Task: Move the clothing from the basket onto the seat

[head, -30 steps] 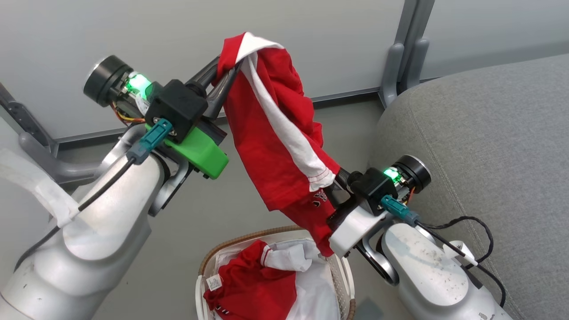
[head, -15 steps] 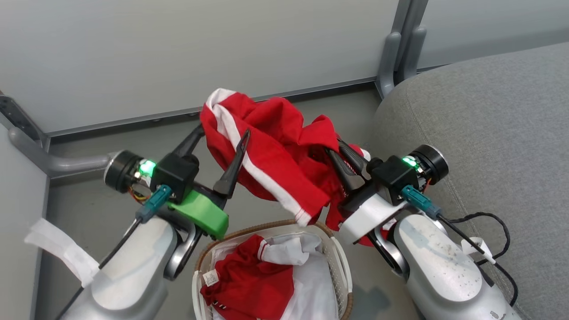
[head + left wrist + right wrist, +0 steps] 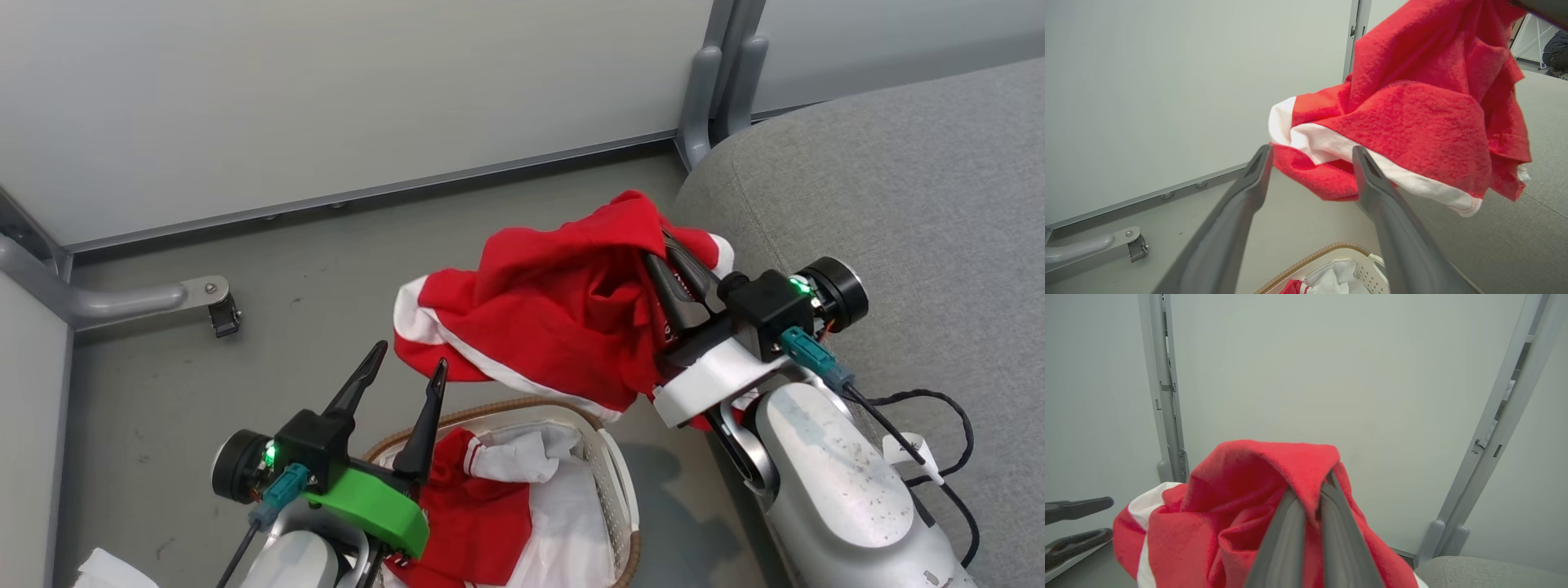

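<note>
Right hand (image 3: 663, 253) apparently tight around clothing (image 3: 555, 327)

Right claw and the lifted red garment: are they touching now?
Touching. The right wrist view shows the right claw shut on a fold of the red garment, with fabric pinched between its fingers.

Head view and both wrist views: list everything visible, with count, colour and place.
seat: one, grey, right
basket: one, cream with brown rim, bottom centre
basket clothing: count unclear, red and white, heaped inside
held jersey: one, red with white trim, mid-air between basket and seat
wall panels: several, pale grey, behind
floor: one, grey, beneath the basket
cable: one, black, lower right against the seat
left gripper: one, dark fingers, open and empty, near the basket's left rim
right gripper: one, dark fingers, shut on the held jersey
</note>
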You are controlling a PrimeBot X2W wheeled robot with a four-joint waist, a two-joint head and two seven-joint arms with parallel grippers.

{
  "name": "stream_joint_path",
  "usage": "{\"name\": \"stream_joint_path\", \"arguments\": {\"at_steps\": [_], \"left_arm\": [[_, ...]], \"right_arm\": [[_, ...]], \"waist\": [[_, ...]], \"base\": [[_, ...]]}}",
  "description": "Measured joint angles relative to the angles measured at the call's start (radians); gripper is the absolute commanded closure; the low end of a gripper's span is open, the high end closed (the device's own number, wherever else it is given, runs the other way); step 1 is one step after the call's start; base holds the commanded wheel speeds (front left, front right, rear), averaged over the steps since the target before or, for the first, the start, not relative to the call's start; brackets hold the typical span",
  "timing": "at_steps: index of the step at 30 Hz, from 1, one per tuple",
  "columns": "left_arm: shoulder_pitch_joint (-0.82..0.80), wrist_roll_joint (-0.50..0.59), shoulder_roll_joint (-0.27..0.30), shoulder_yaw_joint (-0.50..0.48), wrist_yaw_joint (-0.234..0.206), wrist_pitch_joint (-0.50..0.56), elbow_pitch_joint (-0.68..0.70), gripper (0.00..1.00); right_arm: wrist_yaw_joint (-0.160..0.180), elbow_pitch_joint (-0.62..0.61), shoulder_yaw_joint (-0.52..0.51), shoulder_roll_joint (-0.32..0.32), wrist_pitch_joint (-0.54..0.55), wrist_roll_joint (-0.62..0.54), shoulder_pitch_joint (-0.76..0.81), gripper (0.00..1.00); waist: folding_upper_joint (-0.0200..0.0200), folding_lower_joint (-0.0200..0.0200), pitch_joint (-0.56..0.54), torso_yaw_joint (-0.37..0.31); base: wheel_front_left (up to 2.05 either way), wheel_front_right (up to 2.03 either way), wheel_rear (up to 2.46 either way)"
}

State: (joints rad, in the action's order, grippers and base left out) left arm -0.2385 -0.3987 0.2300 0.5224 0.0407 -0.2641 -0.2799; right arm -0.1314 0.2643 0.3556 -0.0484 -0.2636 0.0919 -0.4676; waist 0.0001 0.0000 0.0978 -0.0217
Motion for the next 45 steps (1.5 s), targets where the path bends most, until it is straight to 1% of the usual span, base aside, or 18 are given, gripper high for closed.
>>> {"name": "stream_joint_path", "arguments": {"at_steps": [5, 12, 18, 23, 29, 35, 41, 45], "left_arm": [[0.041, 0.043, -0.038, -0.051, 0.030, 0.000, 0.002, 0.00], [0.053, 0.095, -0.085, -0.082, 0.065, 0.000, 0.000, 0.00], [0.055, 0.117, -0.097, -0.094, 0.079, 0.000, -0.001, 0.00], [0.054, 0.140, -0.104, -0.096, 0.084, 0.000, 0.001, 0.00], [0.047, 0.159, -0.103, -0.092, 0.087, 0.000, 0.001, 0.00], [0.013, 0.165, -0.095, -0.085, 0.087, 0.000, 0.005, 0.00], [-0.011, 0.165, -0.077, -0.050, 0.088, -0.001, 0.000, 0.00], [-0.020, 0.164, -0.064, -0.028, 0.088, -0.001, -0.004, 0.00]], "right_arm": [[0.000, -0.006, -0.029, 0.000, 0.000, -0.007, 0.007, 1.00], [0.000, -0.007, -0.058, 0.000, 0.000, -0.021, 0.022, 1.00], [0.000, -0.012, -0.082, 0.000, 0.000, -0.023, 0.022, 1.00], [0.000, -0.026, -0.103, 0.000, 0.000, -0.027, 0.019, 1.00], [0.000, -0.042, -0.118, 0.000, 0.000, -0.022, 0.016, 1.00], [0.000, -0.051, -0.143, -0.001, 0.000, -0.014, 0.020, 1.00], [0.000, -0.061, -0.180, -0.001, 0.000, -0.005, 0.037, 1.00], [0.000, -0.064, -0.198, -0.001, 0.000, 0.000, 0.051, 1.00]], "waist": [[0.0000, 0.0000, -0.001, -0.006], [0.0000, 0.0000, -0.005, -0.018], [0.0000, 0.0000, 0.004, -0.039], [0.0000, 0.0000, 0.022, -0.072], [0.0000, 0.0000, 0.049, -0.142], [0.0000, 0.0000, 0.078, -0.240], [0.0000, 0.0001, 0.109, -0.348], [0.0000, 0.0000, 0.127, -0.406]], "base": [[0.00, 0.00, 0.00], [0.00, 0.00, 0.00], [0.00, 0.00, 0.00], [0.00, 0.00, 0.00], [0.00, 0.00, 0.00], [0.00, 0.00, 0.00], [0.00, 0.00, 0.00], [0.00, 0.00, 0.00]]}}
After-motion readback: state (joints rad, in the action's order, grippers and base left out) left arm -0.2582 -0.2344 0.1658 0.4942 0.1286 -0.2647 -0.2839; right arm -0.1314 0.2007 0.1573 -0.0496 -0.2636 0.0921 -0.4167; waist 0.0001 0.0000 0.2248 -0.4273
